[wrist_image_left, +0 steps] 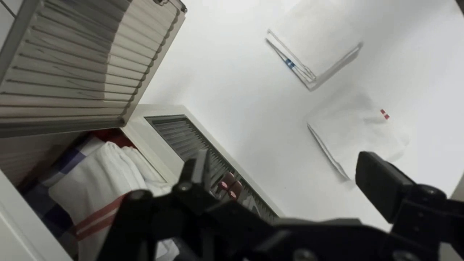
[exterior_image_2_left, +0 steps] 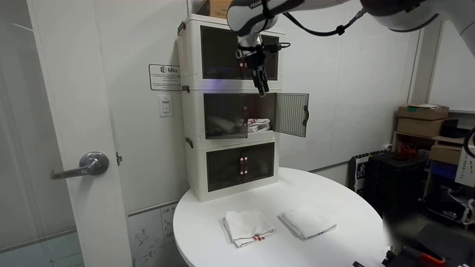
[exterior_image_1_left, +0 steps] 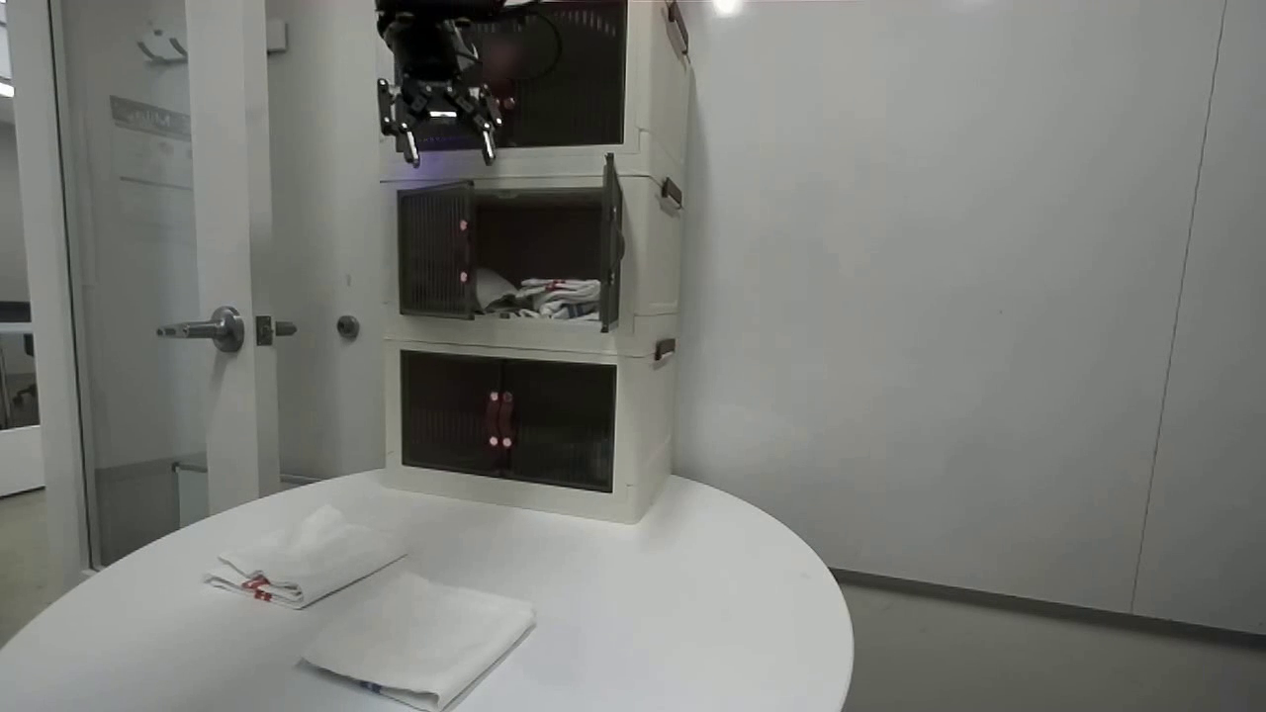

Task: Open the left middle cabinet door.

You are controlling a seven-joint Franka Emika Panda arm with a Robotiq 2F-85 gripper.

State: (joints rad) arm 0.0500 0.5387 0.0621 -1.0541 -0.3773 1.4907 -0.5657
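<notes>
The left middle cabinet door (exterior_image_1_left: pixel 433 252) is a dark smoky ribbed panel on the white cabinet's middle tier. It stands partly ajar, its handle edge swung outward, in both exterior views (exterior_image_2_left: pixel 224 115). The matching right middle door (exterior_image_2_left: pixel 292 114) is swung wide open. It is nearly edge-on in an exterior view (exterior_image_1_left: pixel 611 242) and fills the upper left of the wrist view (wrist_image_left: pixel 79 65). My gripper (exterior_image_1_left: pixel 450 160) is open and empty, pointing down in front of the cabinet, around the top-tier level (exterior_image_2_left: pixel 262 93). Its fingers are wide apart in the wrist view (wrist_image_left: pixel 284 177). The left door does not show there.
White towels (exterior_image_1_left: pixel 561 297) lie inside the middle tier. The bottom-tier doors (exterior_image_1_left: pixel 509 420) are shut. Two folded white towels (exterior_image_2_left: pixel 249 227) (exterior_image_2_left: pixel 308 221) lie on the round white table (exterior_image_2_left: pixel 334 193). A room door with a lever handle (exterior_image_2_left: pixel 85 167) stands beside the cabinet.
</notes>
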